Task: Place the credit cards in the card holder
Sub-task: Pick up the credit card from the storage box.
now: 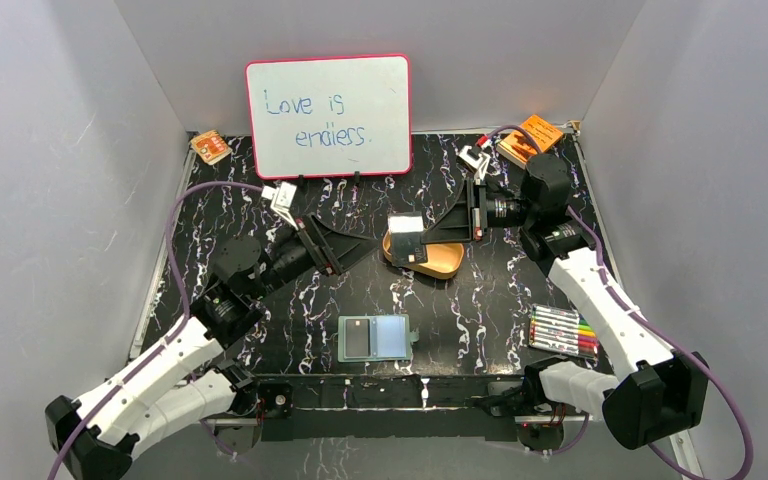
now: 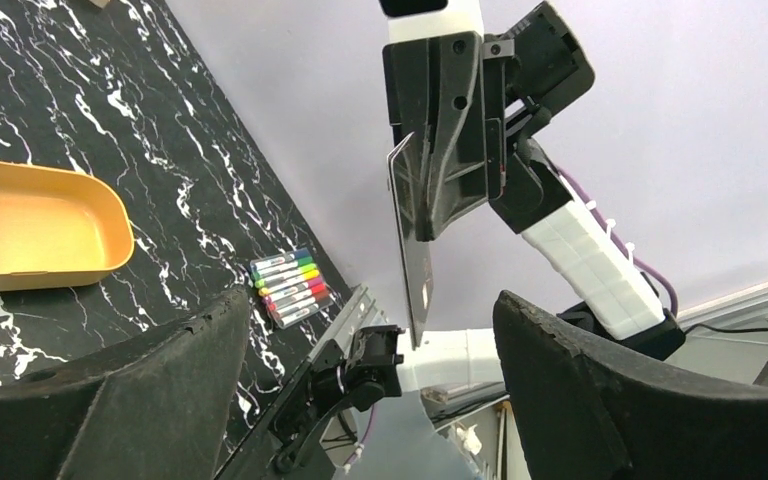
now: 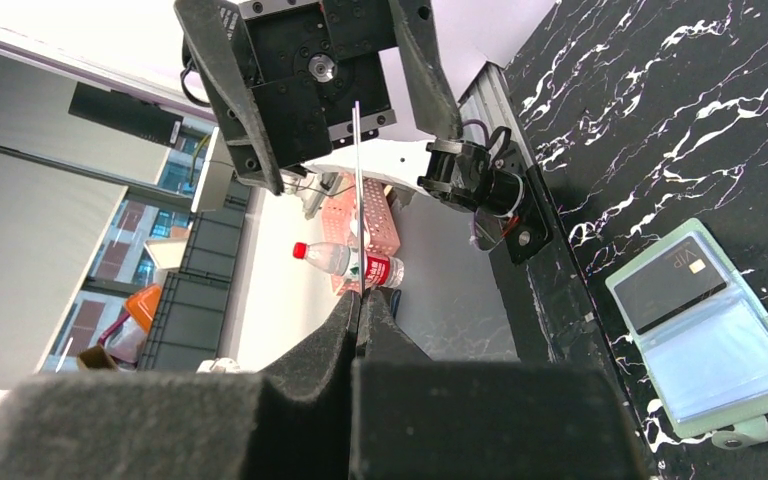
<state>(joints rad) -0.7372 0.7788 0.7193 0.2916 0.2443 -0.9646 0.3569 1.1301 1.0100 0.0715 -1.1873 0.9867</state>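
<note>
At the near middle of the table the card holder (image 1: 396, 338) lies open and flat. One dark credit card (image 1: 358, 338) sits in its left pocket; the right pocket looks empty. So one card is done.

Farther back, above the tan tray (image 1: 450, 263), the right gripper (image 1: 430, 236) is pinched tight on a second card (image 1: 409, 243), held roughly flat in the air and well apart from the card holder. From the left, the left gripper (image 1: 362, 247) faces it with jaws spread wide and nothing between them. It is near the card and not touching, as far as I can tell. This reads like a handover about to happen, my guess.

Left to do: bring this card down to the holder and slide it into a pocket. Something dark sits at the tray's left end; it could be another card, I can't tell.

The markers (image 1: 563, 332), whiteboard (image 1: 328, 115) and orange booklets (image 1: 532, 138) lie out at the edges, not involved.
</note>
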